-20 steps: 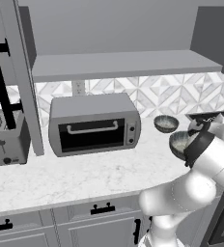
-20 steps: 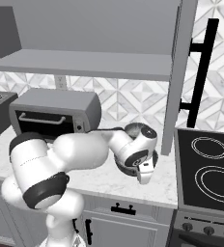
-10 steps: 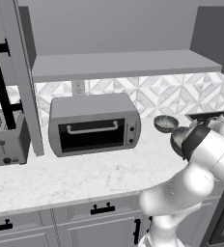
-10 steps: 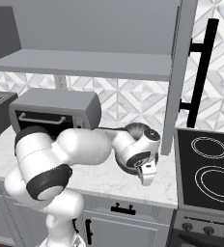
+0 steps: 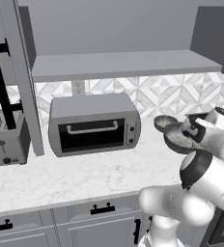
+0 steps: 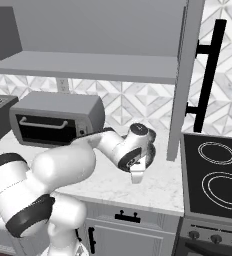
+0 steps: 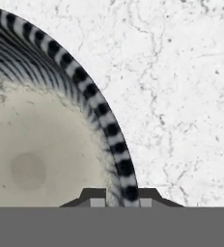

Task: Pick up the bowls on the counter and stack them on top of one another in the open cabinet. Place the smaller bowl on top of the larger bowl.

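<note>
Now the pincer (image 7: 115, 201) is closed on the rim of the larger bowl (image 5: 180, 139), one finger inside the pale speckled hollow and one outside the striped wall, as the hand view shows. That bowl is held just above the white marble table (image 5: 80, 181) at its right end, to the right of the toaster oven (image 5: 93, 124), with the smaller bowl (image 5: 165, 122) just behind it, close enough that I cannot tell whether they touch. A pinch on one edge of a wide bowl is a weak hold: the bowl may tip or swivel as it lifts, and a slip would drop it back onto the table or against its neighbour. Raising it could also nudge the smaller bowl, being so near. The way up to the open cabinet (image 5: 123, 65) passes the front edge of its grey shelf and the open door (image 6: 185, 80) with its black bar handle, either of which a tilted bowl could strike. A toaster (image 5: 5, 140) stands at the far left, a black cooktop (image 6: 215, 172) to the right, tiled wall behind.
</note>
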Motion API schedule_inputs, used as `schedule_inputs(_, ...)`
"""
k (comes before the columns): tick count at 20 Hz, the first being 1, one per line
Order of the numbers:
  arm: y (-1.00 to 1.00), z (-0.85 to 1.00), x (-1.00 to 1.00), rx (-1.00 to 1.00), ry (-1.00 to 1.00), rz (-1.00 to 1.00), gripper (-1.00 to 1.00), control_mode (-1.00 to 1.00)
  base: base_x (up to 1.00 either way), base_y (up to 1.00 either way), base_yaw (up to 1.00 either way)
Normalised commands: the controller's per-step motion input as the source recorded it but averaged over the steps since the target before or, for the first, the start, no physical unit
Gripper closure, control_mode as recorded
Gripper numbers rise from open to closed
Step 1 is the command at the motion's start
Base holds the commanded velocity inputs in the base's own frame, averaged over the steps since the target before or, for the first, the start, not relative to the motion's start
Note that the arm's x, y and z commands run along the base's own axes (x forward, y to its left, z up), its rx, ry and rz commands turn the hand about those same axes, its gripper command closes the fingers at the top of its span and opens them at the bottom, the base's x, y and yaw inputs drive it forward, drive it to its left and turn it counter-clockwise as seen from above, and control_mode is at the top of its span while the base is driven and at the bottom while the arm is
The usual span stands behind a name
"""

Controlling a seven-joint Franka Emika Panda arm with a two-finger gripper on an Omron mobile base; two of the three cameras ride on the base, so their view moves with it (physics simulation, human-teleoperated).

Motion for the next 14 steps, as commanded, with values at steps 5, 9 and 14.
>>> schedule_inputs(5, 0.66, 0.89, -0.35, -0.04, -0.12, -0.1, 1.0, -1.0, 0.0, 0.0, 0.0)
schedule_inputs(9, 0.39, 0.98, -0.4, 0.04, -0.18, -0.01, 1.0, -1.0, 0.0, 0.0, 0.0)
schedule_inputs(14, 0.38, 0.81, -0.19, 0.02, -0.14, 0.0, 1.0, -1.0, 0.0, 0.0, 0.0)
